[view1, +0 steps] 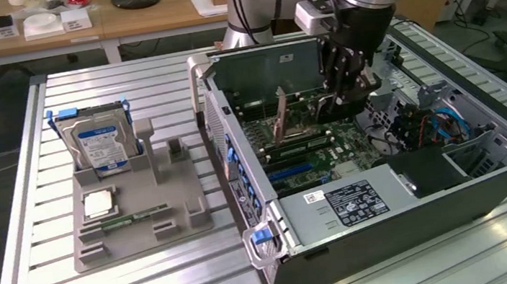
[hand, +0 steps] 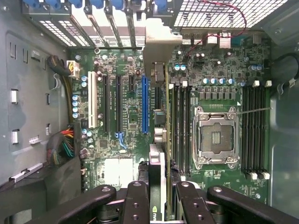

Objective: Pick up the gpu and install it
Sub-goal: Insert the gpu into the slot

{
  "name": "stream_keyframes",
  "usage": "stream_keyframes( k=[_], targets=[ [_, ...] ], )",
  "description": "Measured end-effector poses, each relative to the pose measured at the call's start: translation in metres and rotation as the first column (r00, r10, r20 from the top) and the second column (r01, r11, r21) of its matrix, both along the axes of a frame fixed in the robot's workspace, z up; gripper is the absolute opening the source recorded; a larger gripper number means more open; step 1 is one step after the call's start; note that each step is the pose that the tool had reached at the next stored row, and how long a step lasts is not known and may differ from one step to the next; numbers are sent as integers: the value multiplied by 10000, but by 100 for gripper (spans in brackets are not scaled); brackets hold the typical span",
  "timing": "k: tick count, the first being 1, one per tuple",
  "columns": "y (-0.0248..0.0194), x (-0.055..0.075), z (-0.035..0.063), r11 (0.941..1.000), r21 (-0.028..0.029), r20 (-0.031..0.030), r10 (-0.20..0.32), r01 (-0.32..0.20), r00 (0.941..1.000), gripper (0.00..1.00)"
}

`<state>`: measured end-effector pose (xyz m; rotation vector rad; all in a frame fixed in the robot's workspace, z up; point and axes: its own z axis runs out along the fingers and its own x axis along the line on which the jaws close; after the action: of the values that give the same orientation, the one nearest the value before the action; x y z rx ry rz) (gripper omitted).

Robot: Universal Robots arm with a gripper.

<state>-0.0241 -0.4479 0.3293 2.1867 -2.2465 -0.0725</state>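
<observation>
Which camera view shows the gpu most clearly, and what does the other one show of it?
The exterior view: there the gpu shows its brownish face, standing upright over the motherboard inside the case. The wrist view gives it edge-on, a thin strip running from between the fingers of the gripper to its silvery bracket.

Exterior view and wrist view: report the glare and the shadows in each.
Exterior view: strong glare on the slatted table toward the lower right; the computer case is dim inside. Wrist view: light comes through the perforated panel, the CPU socket frame glints, and the pincer, closed on the gpu, sits dark in the foreground.
</observation>
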Motion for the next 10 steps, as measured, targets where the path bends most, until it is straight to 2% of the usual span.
stream_keyframes(
  k=[10],
  targets=[
    [0, -32, -26, 10000, 2, 0, 2, -2, 10000, 27]
  ],
)
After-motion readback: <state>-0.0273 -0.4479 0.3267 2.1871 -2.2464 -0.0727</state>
